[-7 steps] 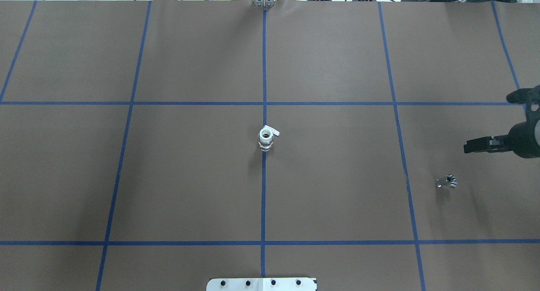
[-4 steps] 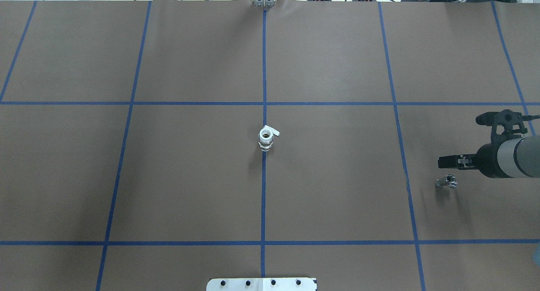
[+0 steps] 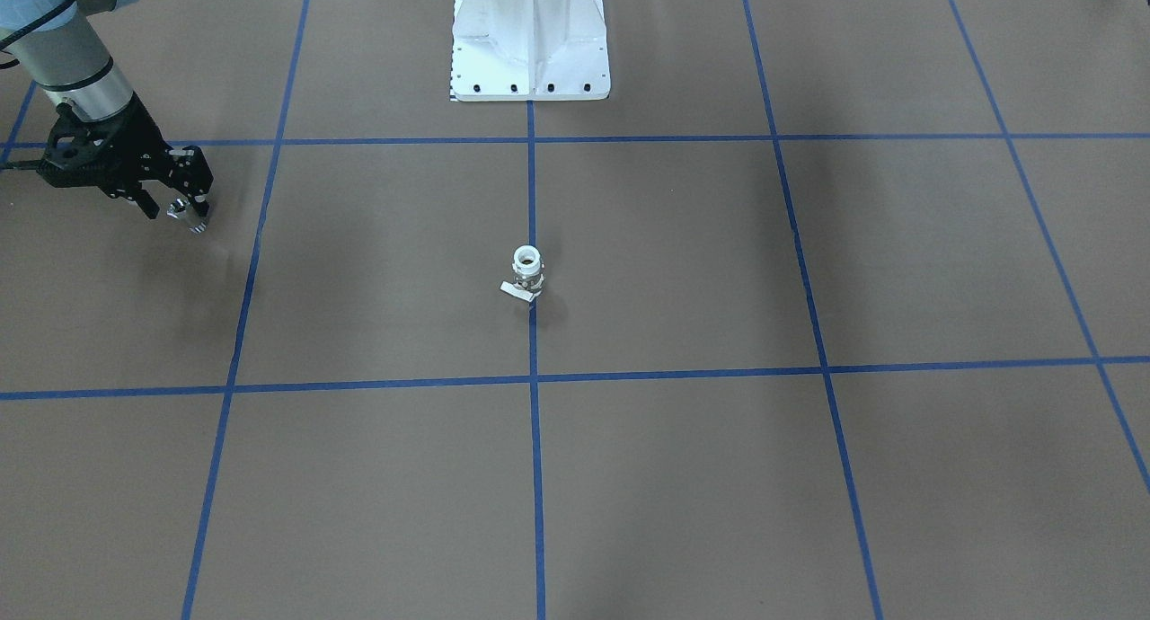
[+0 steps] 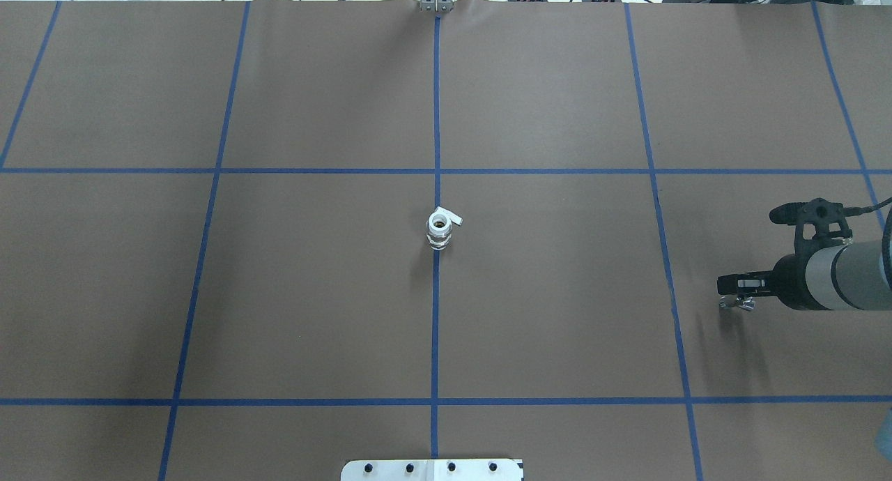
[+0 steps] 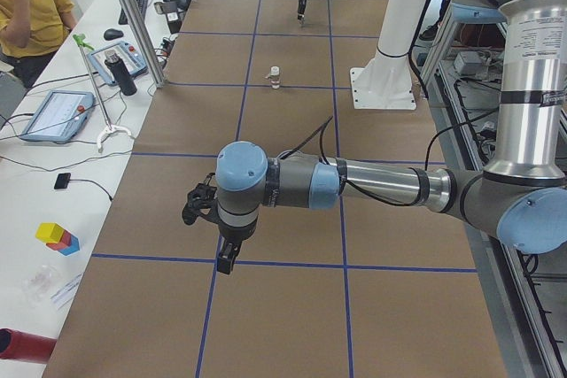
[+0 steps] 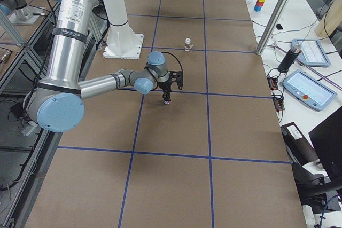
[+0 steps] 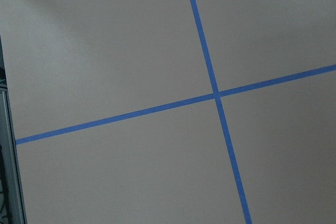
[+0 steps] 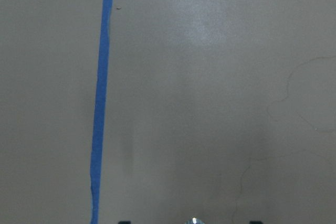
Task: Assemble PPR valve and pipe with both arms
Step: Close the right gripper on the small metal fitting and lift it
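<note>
The PPR valve (image 4: 440, 230) stands upright at the centre of the overhead frame, on the middle blue tape line (image 4: 436, 118). One white end faces up, and its flat lever handle sticks out toward the upper right. The pipe (image 4: 739, 303) stands upright on the brown table cover (image 4: 313, 293), well apart from the valve, far out at the right of the same frame and just right of another tape line.

The right gripper (image 4: 726, 286) hangs directly over the pipe, low to the table. In the overhead frame the silver piece peeks out just below the black fingers. The right wrist view shows two dark fingertips (image 8: 255, 222) at the bottom edge, set wide apart, with a glint of the pipe between them at bottom centre. The jaws stand wide and straddle the pipe; whether either finger touches it I cannot tell. The right arm (image 4: 850, 286) comes in roughly level from the right edge.

The left gripper (image 5: 225, 261) shows only in the left side view, at lower centre, pointing down above the table near a tape crossing. How far its jaws are apart cannot be told from there. Its wrist camera sees only the cover and crossing tape. The white pedestal (image 3: 530, 36) stands at the top centre of the front view.
</note>
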### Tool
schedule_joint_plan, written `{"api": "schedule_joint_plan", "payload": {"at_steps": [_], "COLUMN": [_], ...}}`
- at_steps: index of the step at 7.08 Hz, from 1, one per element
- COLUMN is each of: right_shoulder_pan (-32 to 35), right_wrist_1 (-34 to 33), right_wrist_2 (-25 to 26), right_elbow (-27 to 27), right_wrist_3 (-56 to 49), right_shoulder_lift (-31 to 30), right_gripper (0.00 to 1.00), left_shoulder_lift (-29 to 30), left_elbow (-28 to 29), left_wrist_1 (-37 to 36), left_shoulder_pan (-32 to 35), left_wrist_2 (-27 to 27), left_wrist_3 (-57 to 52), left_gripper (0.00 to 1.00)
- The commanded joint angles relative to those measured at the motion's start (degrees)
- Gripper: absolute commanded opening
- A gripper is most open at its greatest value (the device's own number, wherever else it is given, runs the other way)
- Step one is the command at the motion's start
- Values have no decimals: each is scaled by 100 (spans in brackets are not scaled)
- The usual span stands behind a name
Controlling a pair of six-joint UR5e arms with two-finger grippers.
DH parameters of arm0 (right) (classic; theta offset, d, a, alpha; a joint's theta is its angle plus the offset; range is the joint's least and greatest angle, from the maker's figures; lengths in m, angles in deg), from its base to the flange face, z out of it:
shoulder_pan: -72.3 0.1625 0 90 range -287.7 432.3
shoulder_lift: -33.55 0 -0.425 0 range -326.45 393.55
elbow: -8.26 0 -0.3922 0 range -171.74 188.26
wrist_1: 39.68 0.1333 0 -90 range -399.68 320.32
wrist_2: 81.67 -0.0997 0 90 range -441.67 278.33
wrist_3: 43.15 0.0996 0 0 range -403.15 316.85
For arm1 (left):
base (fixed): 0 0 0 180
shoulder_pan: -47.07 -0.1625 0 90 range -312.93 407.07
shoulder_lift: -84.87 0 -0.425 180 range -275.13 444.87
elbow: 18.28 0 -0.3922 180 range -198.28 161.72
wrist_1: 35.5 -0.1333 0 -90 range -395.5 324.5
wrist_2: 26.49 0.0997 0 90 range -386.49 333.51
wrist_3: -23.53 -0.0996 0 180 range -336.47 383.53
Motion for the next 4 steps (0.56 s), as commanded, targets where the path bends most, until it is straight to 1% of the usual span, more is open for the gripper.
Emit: {"api": "schedule_joint_plan", "payload": {"at_steps": [1, 4], "right_shoulder_pan": [-92, -144], "right_wrist_1": [0, -9], "right_wrist_2": [18, 36], "right_elbow": [7, 7], "right_wrist_3": [1, -8], "right_shoulder_lift": [-95, -131], "right_gripper": [66, 61], "left_shoulder_lift": [-7, -42], "left_elbow": [10, -8], "left_wrist_1": [6, 15], "left_shoulder_pan": [4, 4], "left_wrist_2": [0, 0], "left_wrist_3": [-7, -7], "left_gripper": [100, 100]}}
